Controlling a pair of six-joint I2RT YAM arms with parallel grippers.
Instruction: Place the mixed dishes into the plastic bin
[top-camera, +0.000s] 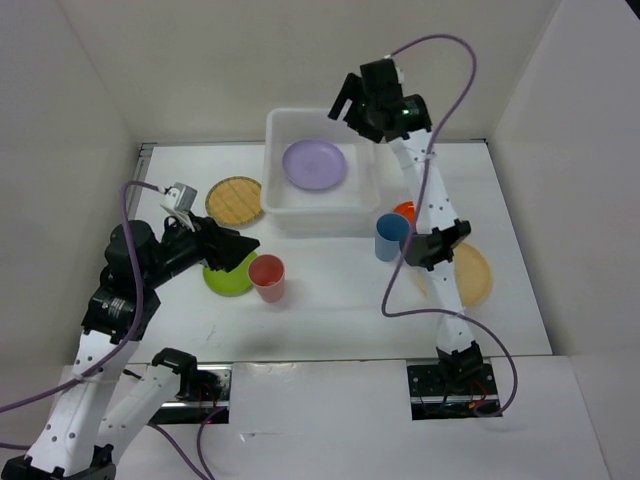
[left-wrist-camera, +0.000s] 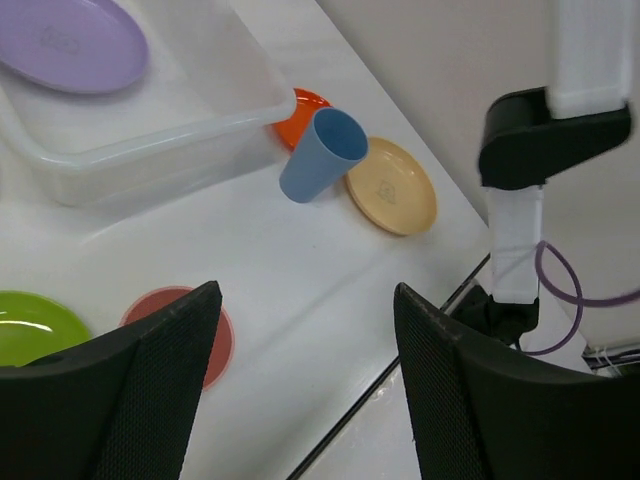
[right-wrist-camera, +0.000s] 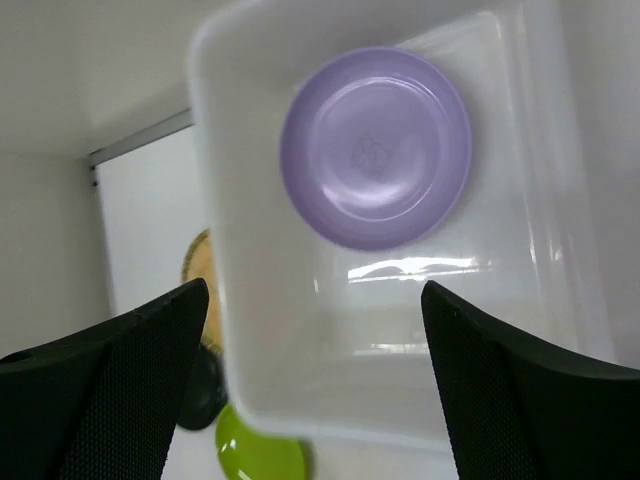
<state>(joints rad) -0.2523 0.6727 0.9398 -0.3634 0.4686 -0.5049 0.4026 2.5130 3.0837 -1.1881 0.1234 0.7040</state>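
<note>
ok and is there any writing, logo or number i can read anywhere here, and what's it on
No text, brand or number here can be read.
Round lavender plastic plate in the translucent white plastic bin: faint embossed mark at its centre, too blurred to read.
Plain tan round plastic plate: small embossed mark at its centre, too small to read.
</note>
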